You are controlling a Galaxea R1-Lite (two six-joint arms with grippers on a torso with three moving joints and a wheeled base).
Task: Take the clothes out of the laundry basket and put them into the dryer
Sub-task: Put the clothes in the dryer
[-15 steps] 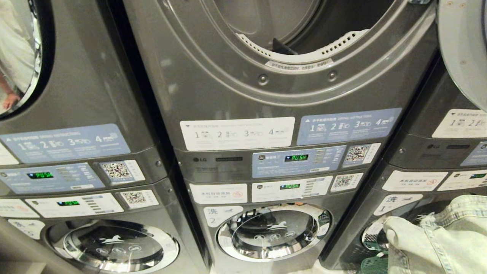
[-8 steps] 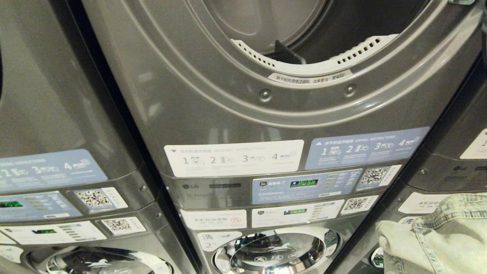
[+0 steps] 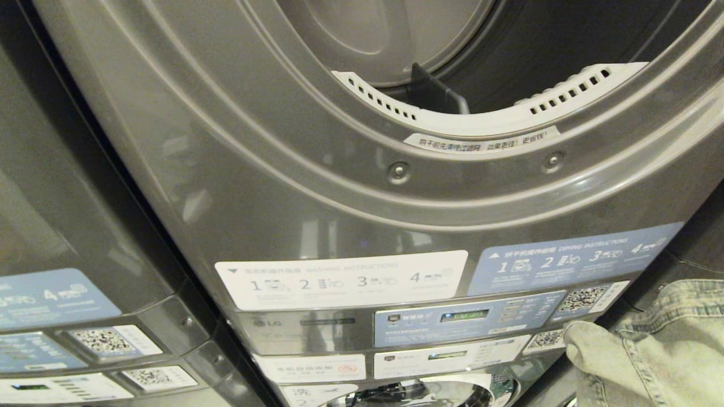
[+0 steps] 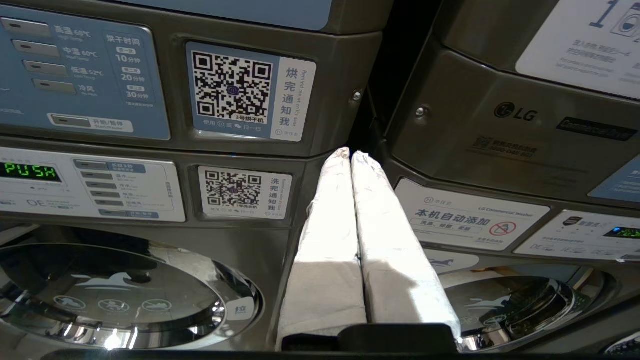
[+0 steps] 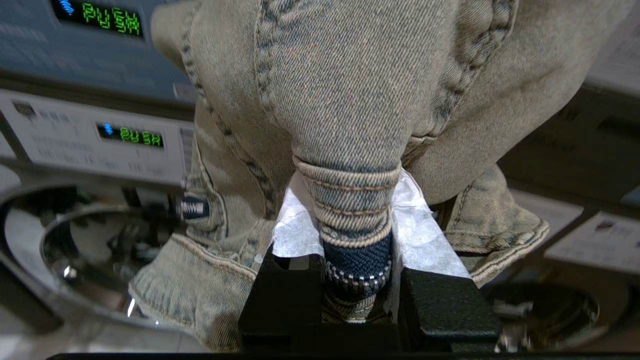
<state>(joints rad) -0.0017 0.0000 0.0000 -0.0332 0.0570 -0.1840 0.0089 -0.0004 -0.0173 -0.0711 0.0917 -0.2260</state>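
Observation:
The grey dryer [image 3: 317, 186] fills the head view, its round drum opening [image 3: 509, 51] open at the top. A faded denim garment [image 3: 650, 350] hangs at the lower right, below and right of the opening. In the right wrist view my right gripper [image 5: 352, 200] is shut on a thick fold of that denim garment [image 5: 350, 75], zipper seam between the white pads. My left gripper [image 4: 350, 154] is shut and empty, low in front of the gap between two machines. The laundry basket is out of view.
A white vented strip [image 3: 486, 118] lines the lower rim of the opening. Instruction labels and a control panel [image 3: 464, 316] sit under it, with a chrome washer door [image 3: 418, 393] below. Another stacked machine [image 3: 68, 226] stands close on the left.
The whole head view has shifted: the camera has come closer, so the dryer opening looms larger and lower. The denim garment stays at the lower right, still gripped.

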